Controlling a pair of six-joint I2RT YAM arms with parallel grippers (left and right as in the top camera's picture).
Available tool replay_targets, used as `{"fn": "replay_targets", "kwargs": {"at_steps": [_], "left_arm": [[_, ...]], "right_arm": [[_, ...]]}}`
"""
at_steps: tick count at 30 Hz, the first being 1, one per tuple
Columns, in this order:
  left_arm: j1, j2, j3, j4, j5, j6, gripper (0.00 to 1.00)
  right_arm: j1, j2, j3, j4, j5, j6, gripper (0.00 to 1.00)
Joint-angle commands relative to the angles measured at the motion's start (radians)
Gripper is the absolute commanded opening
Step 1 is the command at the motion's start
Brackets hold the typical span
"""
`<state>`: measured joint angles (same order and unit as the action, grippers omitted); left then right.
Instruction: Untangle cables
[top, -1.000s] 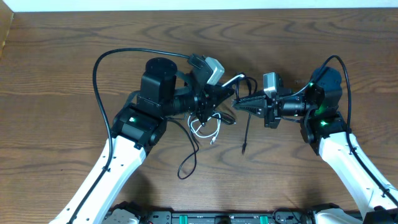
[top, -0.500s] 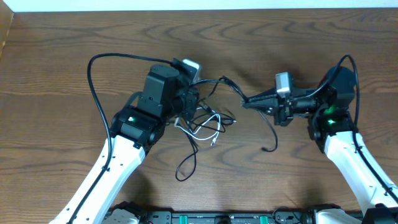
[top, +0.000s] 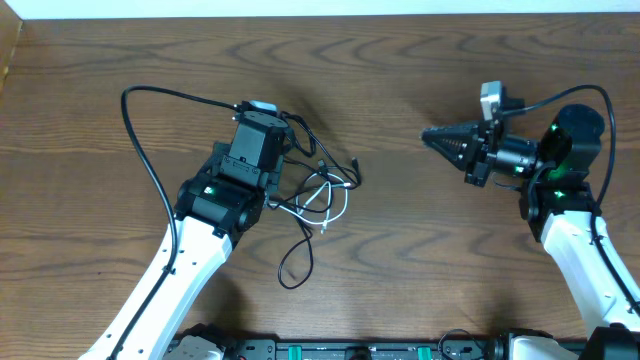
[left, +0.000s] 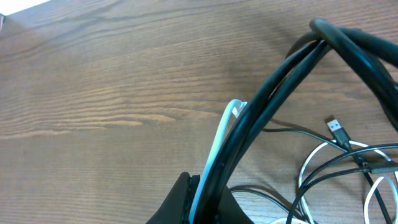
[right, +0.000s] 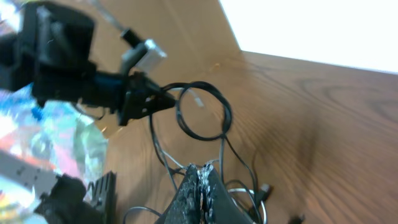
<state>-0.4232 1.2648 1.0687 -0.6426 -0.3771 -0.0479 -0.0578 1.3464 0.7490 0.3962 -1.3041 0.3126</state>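
Now the left gripper (left: 205, 196) pinches the cables (left: 270, 102).
Black and white strands run from its clamped jaws to a heap on the wooden table (top: 400, 260); the right gripper (top: 432, 137) is closed, empty, well apart.

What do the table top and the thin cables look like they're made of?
Table: wood or wood-look laminate, matte brown, visible grain. Black cables: probably plastic or rubber jacket, smooth, slight sheen. White cable: likewise a smooth plastic jacket.
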Motion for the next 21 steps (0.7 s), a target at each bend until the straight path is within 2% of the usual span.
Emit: {"fn": "replay_targets", "kwargs": {"at_steps": [1, 5, 6, 7, 12, 15, 21], "left_arm": [[0.002, 0.007, 0.015, 0.010, 0.029, -0.034, 0.08], [0.002, 0.007, 0.015, 0.063, 0.230, 0.100, 0.08], [0.002, 0.007, 0.015, 0.108, 0.435, 0.219, 0.08], [0.002, 0.006, 0.015, 0.125, 0.523, 0.265, 0.07], [0.002, 0.005, 0.015, 0.213, 0.842, 0.377, 0.07], [0.002, -0.008, 0.015, 0.286, 0.941, 0.377, 0.08], [0.002, -0.059, 0.016, 0.403, 0.970, 0.377, 0.08]], "right_arm": [[-0.013, 0.000, 0.002, -0.008, 0.049, 0.049, 0.01], [-0.008, 0.000, 0.002, -0.013, 0.049, 0.026, 0.01], [-0.002, 0.000, 0.002, -0.014, 0.049, 0.014, 0.01], [0.000, 0.000, 0.002, -0.016, 0.049, 0.003, 0.02], [0.000, 0.000, 0.002, -0.055, 0.106, -0.003, 0.13], [0.000, 0.000, 0.002, -0.113, 0.192, -0.004, 0.18], [0.000, 0.000, 0.002, -0.200, 0.259, -0.068, 0.44]]}}
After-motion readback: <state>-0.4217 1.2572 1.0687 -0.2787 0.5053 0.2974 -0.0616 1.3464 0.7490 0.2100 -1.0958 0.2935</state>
